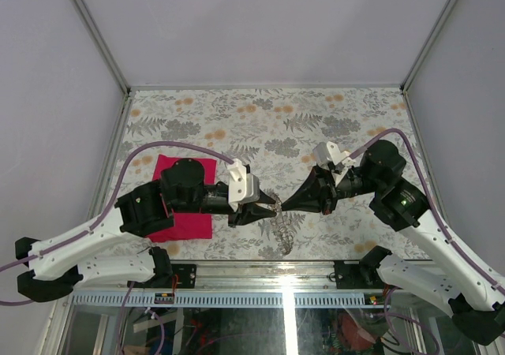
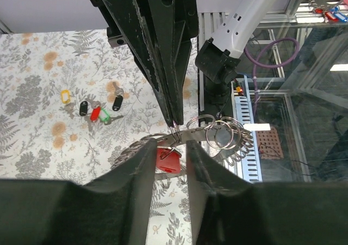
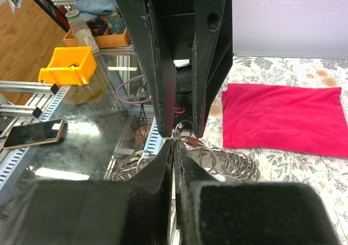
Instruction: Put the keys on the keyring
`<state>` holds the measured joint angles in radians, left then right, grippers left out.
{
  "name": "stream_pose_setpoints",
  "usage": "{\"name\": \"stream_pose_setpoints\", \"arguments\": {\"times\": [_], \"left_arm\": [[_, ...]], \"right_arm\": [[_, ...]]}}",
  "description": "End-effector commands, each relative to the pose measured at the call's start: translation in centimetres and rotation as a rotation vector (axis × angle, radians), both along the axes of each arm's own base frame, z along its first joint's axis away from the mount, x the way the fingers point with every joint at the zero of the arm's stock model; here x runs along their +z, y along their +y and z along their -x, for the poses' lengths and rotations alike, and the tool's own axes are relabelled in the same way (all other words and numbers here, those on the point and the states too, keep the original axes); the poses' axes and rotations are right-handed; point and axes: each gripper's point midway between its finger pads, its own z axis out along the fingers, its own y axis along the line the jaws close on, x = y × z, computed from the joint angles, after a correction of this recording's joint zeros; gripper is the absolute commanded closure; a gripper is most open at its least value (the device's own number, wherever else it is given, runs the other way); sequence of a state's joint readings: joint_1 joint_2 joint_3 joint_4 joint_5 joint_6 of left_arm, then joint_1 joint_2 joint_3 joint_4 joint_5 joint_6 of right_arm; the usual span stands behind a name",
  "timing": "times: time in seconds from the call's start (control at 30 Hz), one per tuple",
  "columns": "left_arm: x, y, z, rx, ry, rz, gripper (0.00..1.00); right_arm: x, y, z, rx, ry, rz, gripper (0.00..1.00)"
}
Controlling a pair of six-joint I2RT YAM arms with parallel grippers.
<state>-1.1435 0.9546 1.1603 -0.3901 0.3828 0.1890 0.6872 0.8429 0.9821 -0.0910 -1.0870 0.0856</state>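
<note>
Slippage is our main worry: the right pincer (image 3: 174, 140) is clamped tight on a strand of the keyring (image 2: 223, 133), lifted near the front edge of the table (image 1: 237, 110), while the left pincer (image 2: 172, 147), jaws narrow, is still closing around it. If that tight grip twists, we think the keyring drops; the keys (image 2: 95, 111) lie well apart.

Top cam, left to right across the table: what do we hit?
magenta cloth → left gripper → right gripper. The keyring hangs just below where the two gripper tips meet, so I leave it out of the order.
</note>
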Motion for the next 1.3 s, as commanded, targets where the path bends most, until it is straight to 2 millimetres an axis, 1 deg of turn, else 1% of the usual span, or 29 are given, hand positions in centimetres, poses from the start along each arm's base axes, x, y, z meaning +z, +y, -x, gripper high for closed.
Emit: {"name": "stream_pose_setpoints", "arguments": {"times": [0.0, 0.07, 0.27, 0.47, 0.67, 0.9, 1.1, 1.13, 1.27], "left_arm": [[2.4, -0.2, 0.3, -0.03, -0.044, 0.064, 0.77], [2.5, -0.1, 0.3, -0.025, -0.045, 0.067, 0.81], [2.4, 0.2, 0.3, -0.016, -0.044, 0.068, 0.87], [2.4, 0.3, 0.1, -0.003, -0.042, 0.069, 0.9], [2.5, 0.2, 0.0, 0.003, -0.037, 0.075, 1.0], [3.5, 0.0, -0.7, 0.051, -0.03, 0.131, 1.0], [4.3, -0.1, -1.6, 0.112, -0.016, 0.206, 1.0], [4.7, 0.0, -1.7, 0.121, -0.017, 0.226, 1.0], [5.5, 0.0, -1.7, 0.127, -0.006, 0.287, 1.0]], "right_arm": [[3.1, -0.4, 1.1, 0.031, -0.09, -0.086, 1.0], [3.2, -0.5, 1.1, 0.029, -0.092, -0.089, 1.0], [3.5, -0.6, 1.1, 0.019, -0.101, -0.098, 1.0], [4.3, -0.7, 1.2, 0.006, -0.105, -0.119, 1.0], [5.0, -0.9, 1.3, -0.013, -0.106, -0.145, 1.0], [5.8, -0.8, 0.6, -0.068, -0.108, -0.196, 1.0], [6.9, -1.0, -0.3, -0.145, -0.111, -0.286, 1.0], [7.2, -1.0, -0.5, -0.157, -0.106, -0.305, 1.0], [7.9, -1.1, -1.2, -0.203, -0.113, -0.366, 1.0]]}}
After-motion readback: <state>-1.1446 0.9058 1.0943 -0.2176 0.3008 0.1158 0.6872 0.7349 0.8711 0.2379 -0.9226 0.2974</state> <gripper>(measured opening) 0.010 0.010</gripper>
